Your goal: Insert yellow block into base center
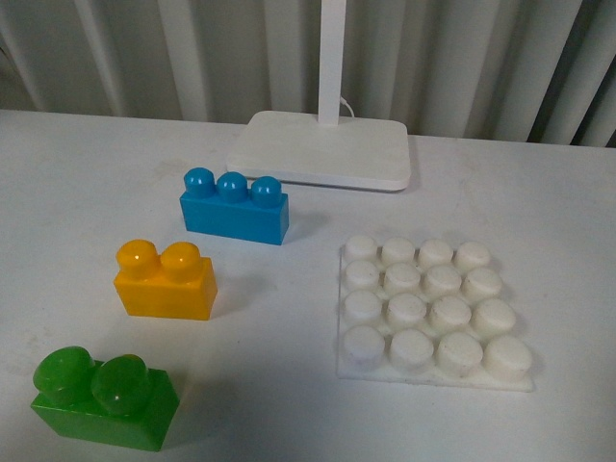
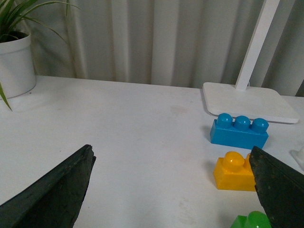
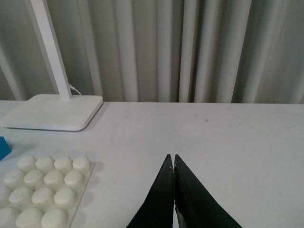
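The yellow block (image 1: 165, 278) stands upright on the white table, left of the base (image 1: 430, 313), a white square plate of round studs with nothing on it. Neither arm shows in the front view. In the left wrist view my left gripper (image 2: 171, 156) is open and empty above bare table, its jaws wide apart; the yellow block (image 2: 232, 171) lies ahead, partly behind one finger (image 2: 280, 190). In the right wrist view my right gripper (image 3: 173, 157) is shut and empty over bare table, with the base (image 3: 43, 189) off to one side.
A blue three-stud brick (image 1: 234, 207) stands behind the yellow block and a green two-stud brick (image 1: 104, 397) in front of it. A white lamp foot (image 1: 322, 148) with its post sits at the back. A potted plant (image 2: 14, 57) stands at the far left.
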Motion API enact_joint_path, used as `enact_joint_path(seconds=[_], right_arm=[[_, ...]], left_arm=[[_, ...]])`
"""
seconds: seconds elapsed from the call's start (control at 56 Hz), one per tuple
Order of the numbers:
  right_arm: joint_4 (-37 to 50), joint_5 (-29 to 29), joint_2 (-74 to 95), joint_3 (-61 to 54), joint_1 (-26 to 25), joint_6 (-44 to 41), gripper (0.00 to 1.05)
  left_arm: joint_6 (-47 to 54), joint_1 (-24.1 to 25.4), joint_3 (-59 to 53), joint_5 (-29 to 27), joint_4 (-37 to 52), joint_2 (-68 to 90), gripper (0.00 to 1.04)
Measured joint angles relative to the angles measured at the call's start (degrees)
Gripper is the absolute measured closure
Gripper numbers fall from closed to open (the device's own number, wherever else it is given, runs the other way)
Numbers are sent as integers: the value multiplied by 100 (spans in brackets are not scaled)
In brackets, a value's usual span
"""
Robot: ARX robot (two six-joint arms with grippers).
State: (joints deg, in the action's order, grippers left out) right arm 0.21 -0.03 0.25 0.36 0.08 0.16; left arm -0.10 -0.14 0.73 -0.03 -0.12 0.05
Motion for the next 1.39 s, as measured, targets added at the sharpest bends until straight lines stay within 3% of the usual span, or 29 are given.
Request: enact_joint_path(seconds=[0.214,0.393,0.518,0.589,0.679,0.786,0.839,0.964,1.125,1.393], right_arm=[[-11,-4,-2,0,0,-11,102],[-11,-4,-2,0,0,-11,69],[-11,-4,-2,0,0,-11,46],[-11,-4,-2,0,0,-11,30],[-11,-4,-2,0,0,-2,7],[-11,-2,-2,0,0,-9,9],[-11,-2,-2,0,0,-9,9],[-11,-4,-2,0,0,-9,9],[-11,-2,-2,0,0,-9,9],[-11,-2,-2,0,0,-9,9]], left_arm=[[-2,0,0,0,0,2,6],[-42,0,2,9,-20,20,6],[-728,-31,142,186,245,863,6],[-592,-83,579,463,905,1902,6],[208,-50,1438,1427,1390,3416,6],[1128,-35,2205,2186,1154,4697,6],[1810,-116,2763,2732,608,5460,6],[3029,-420,3626,2992,-487,6371,6],[4870,-940,4568,2544,-1897,7267,6],[6806,-1106,5613,1510,-2881,8588,6]])
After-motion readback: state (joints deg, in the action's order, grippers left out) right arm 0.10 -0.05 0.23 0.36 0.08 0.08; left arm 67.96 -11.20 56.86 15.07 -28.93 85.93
